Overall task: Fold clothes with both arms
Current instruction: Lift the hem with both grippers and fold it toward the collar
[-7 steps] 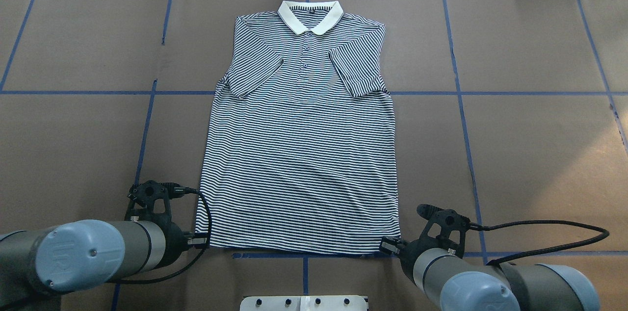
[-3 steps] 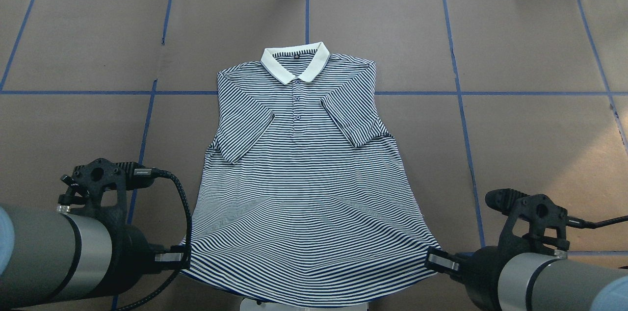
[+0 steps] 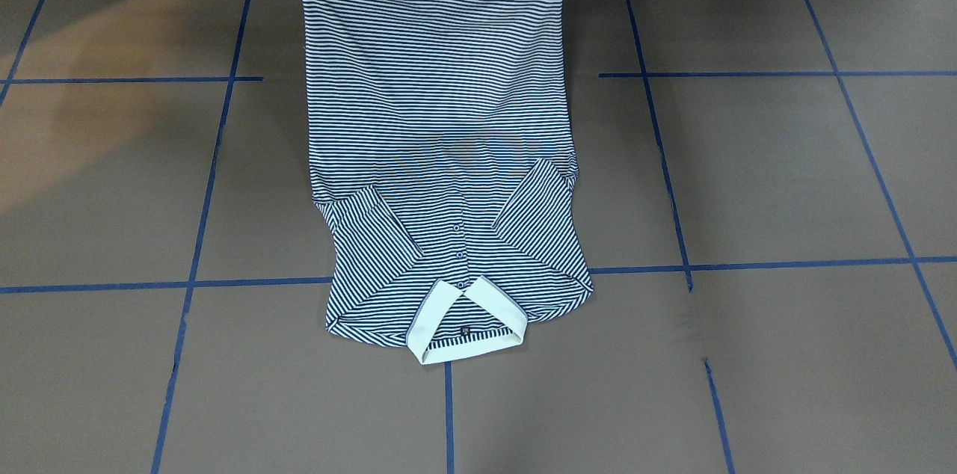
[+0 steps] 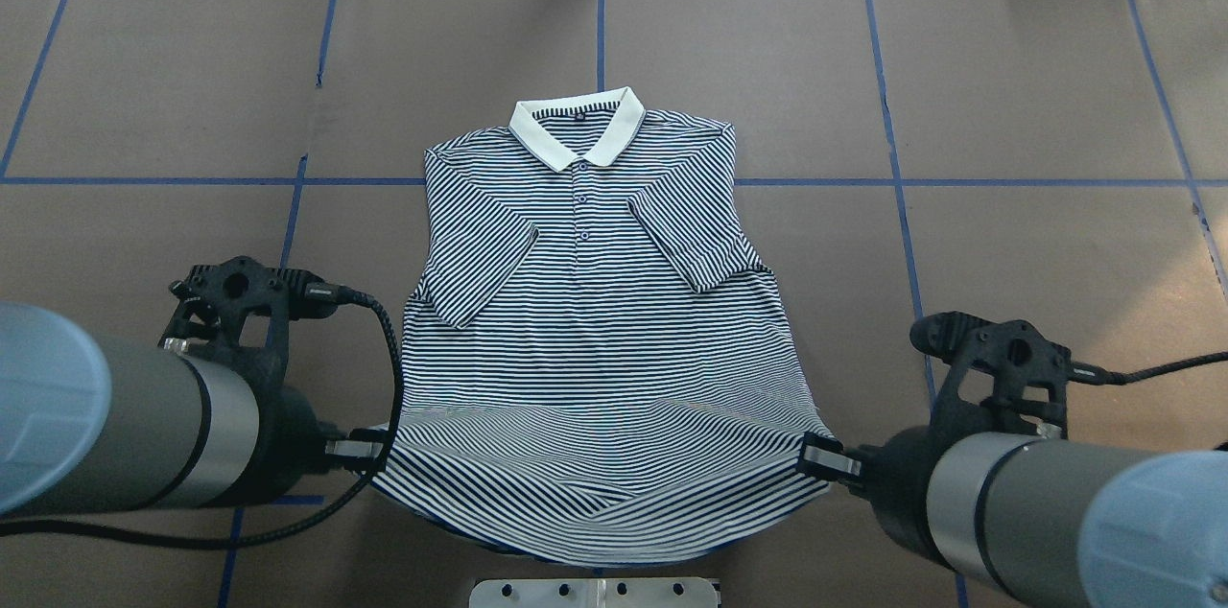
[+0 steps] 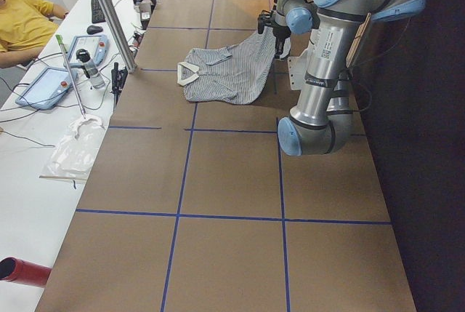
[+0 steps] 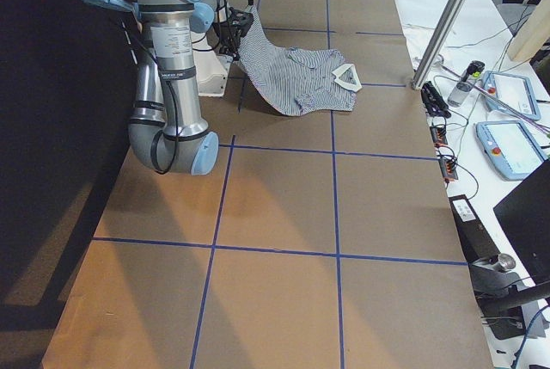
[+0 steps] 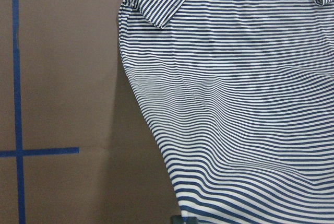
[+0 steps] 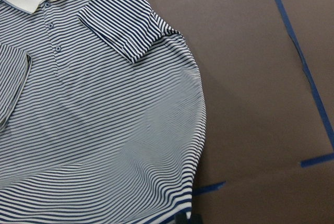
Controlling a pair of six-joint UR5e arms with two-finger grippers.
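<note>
A wide table (image 4: 1055,61) covered in brown paper fills the workspace, marked into large rectangles by blue tape lines (image 4: 1046,182). Along its far edge runs a white bench (image 5: 43,145) with two teach pendants (image 6: 507,94), loose cables and what looks like a clear plastic bag, though the view is too small to be sure. A person in a yellow top (image 5: 22,17) sits at that bench, and an aluminium post (image 5: 109,14) rises at the table's edge.

The left arm (image 4: 144,435) and right arm (image 4: 1036,502) reach in from the robot's side, one at each lower corner of the polo shirt (image 4: 595,339). The shirt lies front-up at the table's middle, sleeves folded inward over the chest. Its collar (image 4: 576,124) and shoulders rest flat on the paper, while the hem is lifted off the surface and stretched between the arms, sagging in a shallow curve above the white base plate (image 4: 595,592).

The left gripper (image 4: 357,448) is clenched on the hem's left corner, and the right gripper (image 4: 825,459) is clenched on the right corner.
</note>
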